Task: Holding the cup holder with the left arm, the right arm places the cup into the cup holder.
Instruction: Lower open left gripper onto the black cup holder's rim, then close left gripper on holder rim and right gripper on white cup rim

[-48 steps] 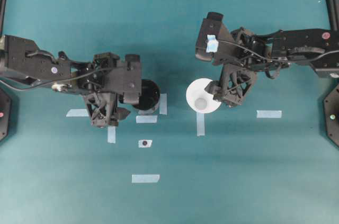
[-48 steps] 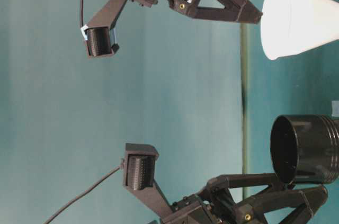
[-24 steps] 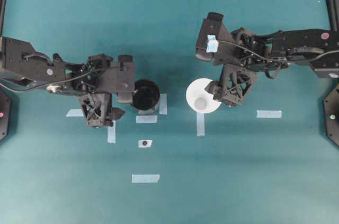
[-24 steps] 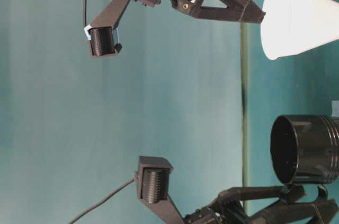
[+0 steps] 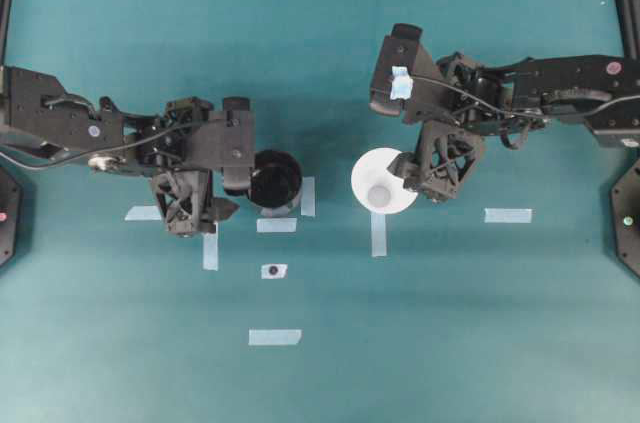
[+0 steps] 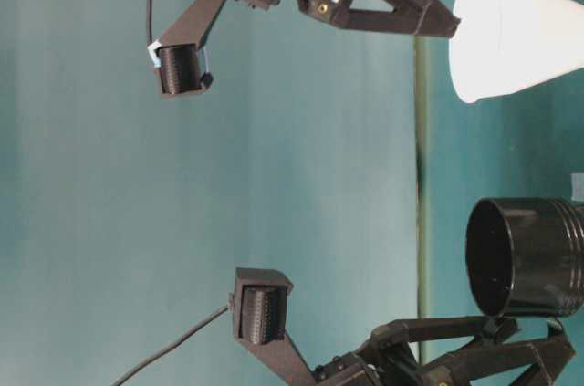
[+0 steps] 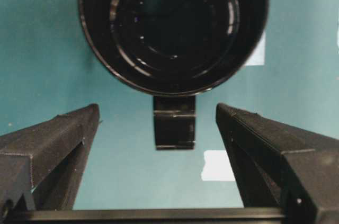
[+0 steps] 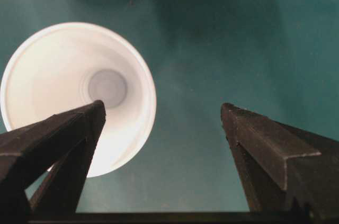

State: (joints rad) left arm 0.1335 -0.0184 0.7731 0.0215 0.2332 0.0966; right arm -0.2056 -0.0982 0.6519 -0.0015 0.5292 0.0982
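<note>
1. Teal table (image 5: 480,343), tape marks scattered.
2. Cup holder (image 5: 275,180) upright left of centre; cup (image 5: 383,183) upright, well apart.
3. Left gripper (image 7: 159,123) spread, straddling handle, nothing held; right gripper (image 8: 161,115) spread, empty.
4. Cup likely light, thin, crushable: grip rim gently. Holder glossy, rigid: pinch handle.

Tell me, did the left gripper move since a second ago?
Yes. In the overhead view the left gripper slid left, uncovering more of the cup holder, which stayed put.
</note>
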